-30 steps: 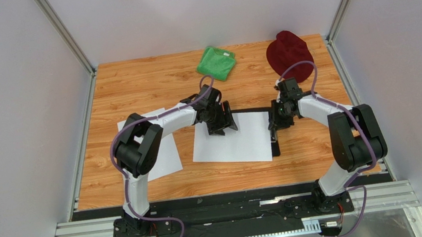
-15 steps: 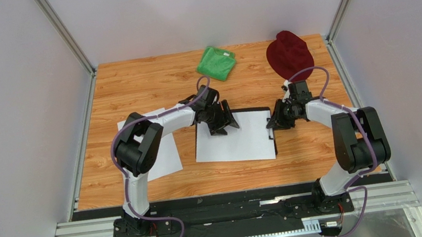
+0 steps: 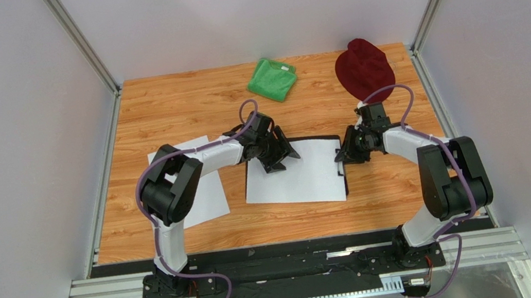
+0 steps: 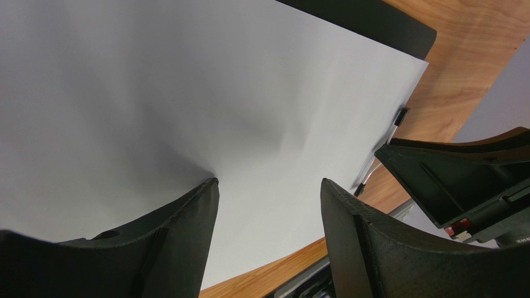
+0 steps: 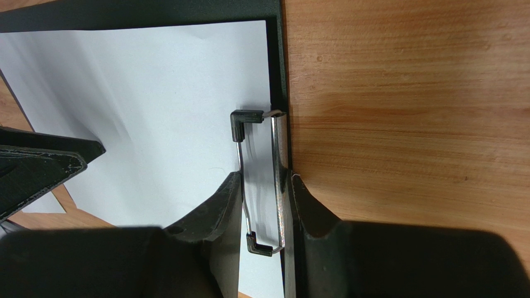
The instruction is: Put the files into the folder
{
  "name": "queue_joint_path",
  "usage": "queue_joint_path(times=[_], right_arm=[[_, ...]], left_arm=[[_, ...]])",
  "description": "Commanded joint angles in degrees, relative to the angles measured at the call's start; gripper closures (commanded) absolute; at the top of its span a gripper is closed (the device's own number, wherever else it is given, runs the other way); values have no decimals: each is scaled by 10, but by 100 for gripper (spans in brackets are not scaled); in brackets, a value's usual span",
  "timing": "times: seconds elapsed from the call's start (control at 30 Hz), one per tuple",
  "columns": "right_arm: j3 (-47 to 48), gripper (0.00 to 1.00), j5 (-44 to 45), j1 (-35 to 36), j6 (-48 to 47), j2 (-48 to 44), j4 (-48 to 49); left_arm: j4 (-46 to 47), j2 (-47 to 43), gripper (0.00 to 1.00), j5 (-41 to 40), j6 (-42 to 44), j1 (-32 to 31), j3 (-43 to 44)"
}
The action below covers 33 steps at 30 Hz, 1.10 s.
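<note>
Tabletop [image 3: 161, 109] carries folder [image 5: 186, 11], right end effector [image 5: 262, 183] clamped on its edge clip [image 5: 255, 158]

no text, label, brand, number or sign is readable anywhere; the white sheets [image 3: 297, 176] are blank.

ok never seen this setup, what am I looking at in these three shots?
Two robot arms bolted at the near edge of a wooden table. The wide picture is from a fixed camera above; the other two are from cameras on each wrist, looking past its own fingers. On the table: a black folder with a white sheet lying on it, a second sheet to the left, a green cloth and a dark red hat. The left tool is open, over the white sheet. The right tool is closed around the folder's metal clip.
</note>
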Motion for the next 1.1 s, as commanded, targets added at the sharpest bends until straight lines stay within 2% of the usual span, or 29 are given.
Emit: queue_joint_path(times=[0.0,0.37,0.47,0.53,0.67,1.07], right_arm=[[0,100,16,2,46,-15,22],[6,100,23,5,45,-14,15],[20,99,52,13,23,-9,-11],[22,93,67,21,16,-8,-22],[31,92,122,32,6,4,-51],[36,91,113,47,16,13,-41]], left_arm=[[-50,8,28,-52,-15,-6,-36],[-45,-6,27,-85,-39,-5,-43],[-40,-14,27,-85,-33,-5,-45],[-24,-22,27,-79,-31,-6,-55],[-12,-34,28,-77,-31,-6,-68],[11,-25,25,-54,-37,-8,-67]])
